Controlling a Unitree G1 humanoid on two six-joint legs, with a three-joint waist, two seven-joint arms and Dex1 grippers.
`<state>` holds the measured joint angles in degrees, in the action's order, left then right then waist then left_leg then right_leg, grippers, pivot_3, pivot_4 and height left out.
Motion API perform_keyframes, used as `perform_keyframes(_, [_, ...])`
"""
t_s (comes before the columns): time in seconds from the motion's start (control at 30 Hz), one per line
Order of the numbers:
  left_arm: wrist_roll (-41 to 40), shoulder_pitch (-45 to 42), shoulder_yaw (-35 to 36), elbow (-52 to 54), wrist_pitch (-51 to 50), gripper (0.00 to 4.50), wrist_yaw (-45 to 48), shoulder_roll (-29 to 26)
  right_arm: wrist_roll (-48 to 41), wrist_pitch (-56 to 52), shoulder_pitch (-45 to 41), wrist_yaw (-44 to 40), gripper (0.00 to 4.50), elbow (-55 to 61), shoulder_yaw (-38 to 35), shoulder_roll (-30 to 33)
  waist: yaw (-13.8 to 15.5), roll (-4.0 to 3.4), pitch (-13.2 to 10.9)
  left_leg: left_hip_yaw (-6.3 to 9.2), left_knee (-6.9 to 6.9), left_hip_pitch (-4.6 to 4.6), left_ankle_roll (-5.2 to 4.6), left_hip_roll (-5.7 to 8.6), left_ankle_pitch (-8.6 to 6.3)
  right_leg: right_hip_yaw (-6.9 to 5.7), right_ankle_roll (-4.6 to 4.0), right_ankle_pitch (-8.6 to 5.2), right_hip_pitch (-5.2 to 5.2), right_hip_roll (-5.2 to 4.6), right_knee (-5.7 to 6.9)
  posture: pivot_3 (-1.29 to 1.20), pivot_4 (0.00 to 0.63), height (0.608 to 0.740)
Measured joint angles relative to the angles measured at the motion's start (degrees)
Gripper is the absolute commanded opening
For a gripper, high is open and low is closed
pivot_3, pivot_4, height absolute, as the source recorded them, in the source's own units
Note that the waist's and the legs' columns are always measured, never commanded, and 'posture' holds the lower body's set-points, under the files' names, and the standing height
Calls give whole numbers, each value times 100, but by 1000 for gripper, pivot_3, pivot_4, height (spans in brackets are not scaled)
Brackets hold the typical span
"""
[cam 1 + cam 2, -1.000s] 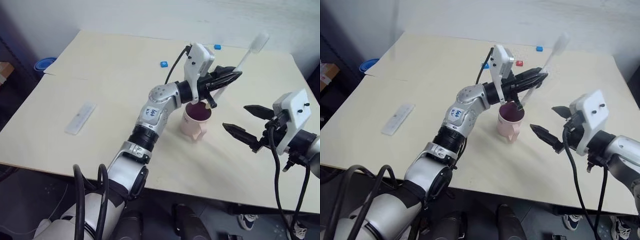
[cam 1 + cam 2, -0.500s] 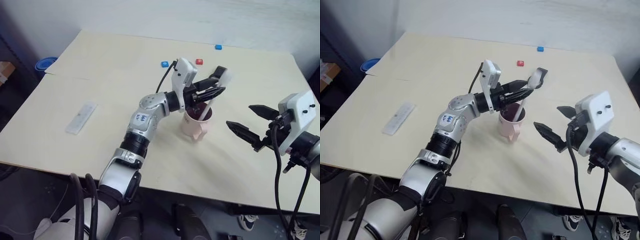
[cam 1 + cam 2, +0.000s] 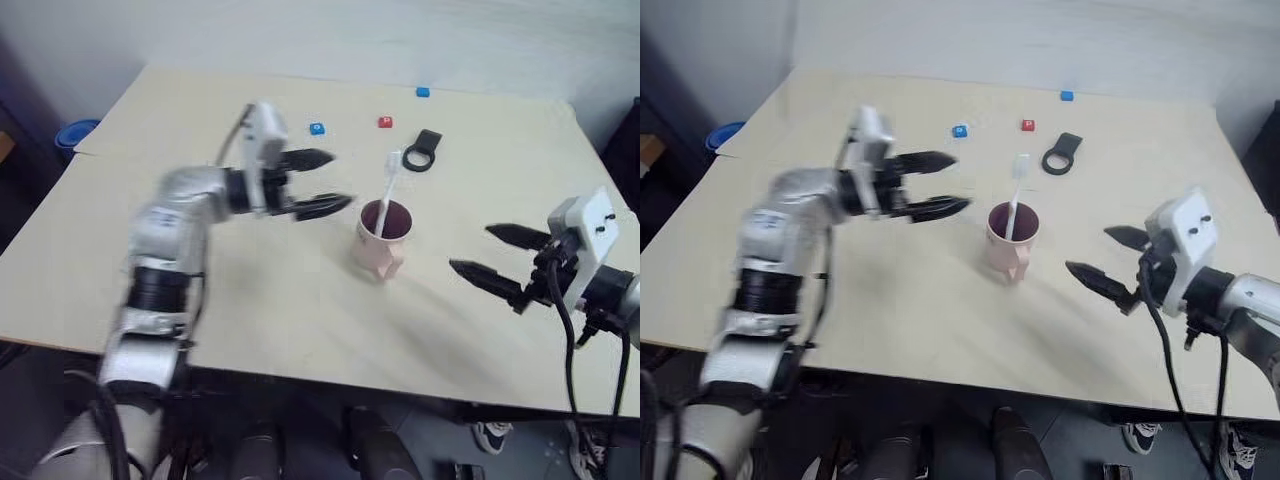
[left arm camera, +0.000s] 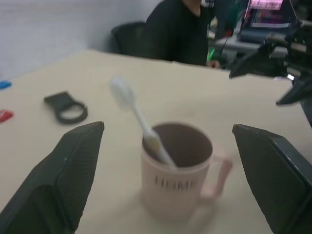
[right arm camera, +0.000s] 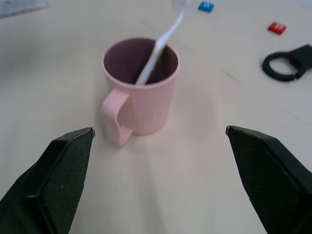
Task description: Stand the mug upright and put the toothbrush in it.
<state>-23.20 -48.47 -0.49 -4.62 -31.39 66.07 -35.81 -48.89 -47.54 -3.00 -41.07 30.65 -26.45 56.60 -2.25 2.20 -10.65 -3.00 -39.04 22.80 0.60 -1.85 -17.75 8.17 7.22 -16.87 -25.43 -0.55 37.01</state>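
Standing upright near the middle of the table (image 3: 150, 300), the mug (image 3: 382, 240) held the toothbrush (image 3: 388, 188), whose bristled head leaned out over the far rim. The left gripper (image 3: 322, 182) hung just left of the mug, fingers spread and holding nothing. The right gripper (image 3: 490, 252) hovered to the mug's right, its fingers likewise spread and empty. A black ring-shaped holder (image 3: 421, 153) lay farther back.

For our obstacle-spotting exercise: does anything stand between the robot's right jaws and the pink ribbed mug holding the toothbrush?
Nothing visible does. Only bare tabletop lies between the open right gripper and the pale pink ribbed mug, with the white toothbrush standing in it.
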Motion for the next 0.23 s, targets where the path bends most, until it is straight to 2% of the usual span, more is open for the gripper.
perform_keyframes(0.07, [-13, 540, -1, 263, 134, 4490, 872, -1173, 110, 230, 175, -781, 4500, -362, -3, 320, -42, -1, -1, -2, -2, -3, 0, 0, 0, -2, -4, -2, 2, 0, 2, 0, 150, 740])
perform_keyframes(0.1, [-4, 664, 38, 265, 188, 4490, 1060, -1436, 168, 296, 195, -982, 4500, -493, -6, 403, -48, 0, -1, -2, -2, -6, 0, 0, 0, -3, -7, -4, 6, -2, 1, 0, 150, 740])
perform_keyframes(0.13, [50, 858, 117, 263, 408, 4490, 1464, -2015, 321, 531, 142, -1504, 4500, -886, 5, 627, -62, 0, -2, -2, -4, -11, -1, 2, 0, -6, -6, -3, 17, -6, -3, 0, 150, 740])
perform_keyframes(0.23, [78, 894, 258, 267, 597, 4490, 1645, -2301, 444, 718, -104, -1827, 4500, -1237, 113, 707, -32, 1, -4, -2, -4, -54, -9, 4, -4, -21, -12, -8, 80, -8, -25, 0, 150, 740])
